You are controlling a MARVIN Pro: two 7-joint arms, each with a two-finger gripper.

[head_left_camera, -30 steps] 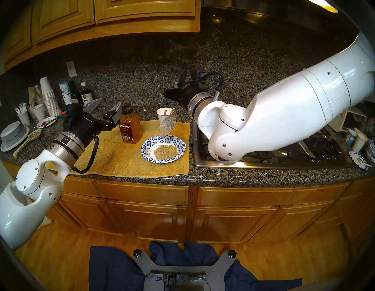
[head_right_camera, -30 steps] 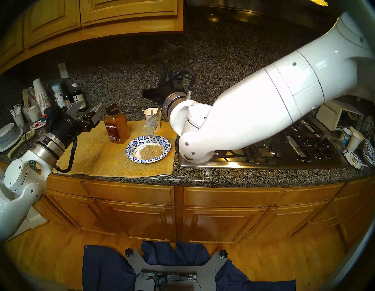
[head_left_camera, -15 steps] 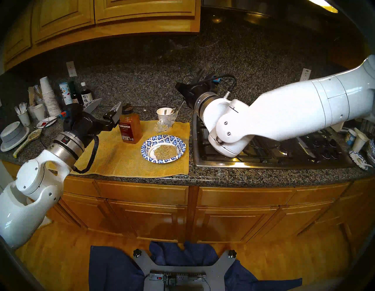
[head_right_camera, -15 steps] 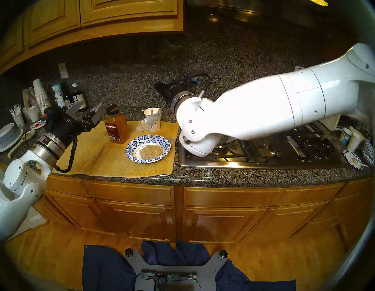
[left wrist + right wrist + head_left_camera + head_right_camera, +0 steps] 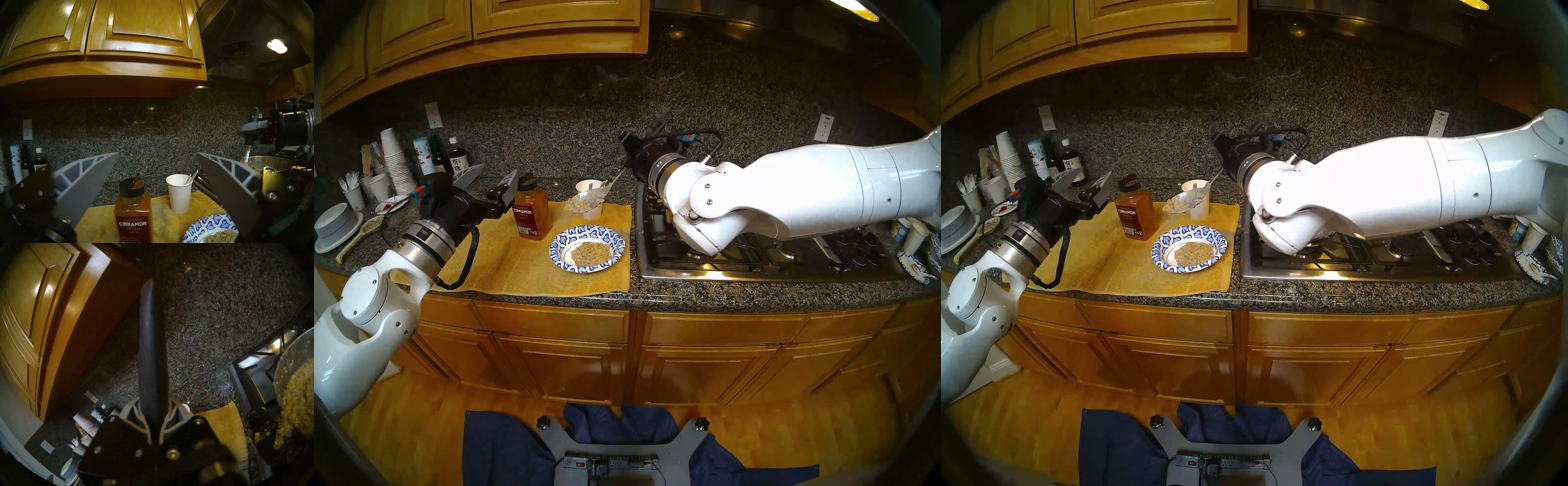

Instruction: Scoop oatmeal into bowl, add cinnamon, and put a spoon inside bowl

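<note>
There is already a heap of oatmeal (image 5: 590, 253) in the middle of the blue-and-white bowl (image 5: 560, 242), which sits on the yellow cloth (image 5: 504, 261). So the scooping looks partly done, maybe all done — I cannot tell if more is wanted.

The right gripper (image 5: 153, 422) is pinched tight on the dark handle of the big metal spoon (image 5: 585, 202). The spoon hangs in the air behind the bowl, in front of the paper cup (image 5: 179, 193), with sticky bits on it. The pot (image 5: 295, 383) on the stove holds more oatmeal.

The left gripper (image 5: 157, 171) is spread wide and holds nothing. It points at the cinnamon (image 5: 132, 215) bottle, which stands just beside the bowl, its cap flap up. No brown powder shows on the oatmeal — that step is left.

The small white spoon (image 5: 191, 177) stands in the paper cup, not yet in the bowl.
</note>
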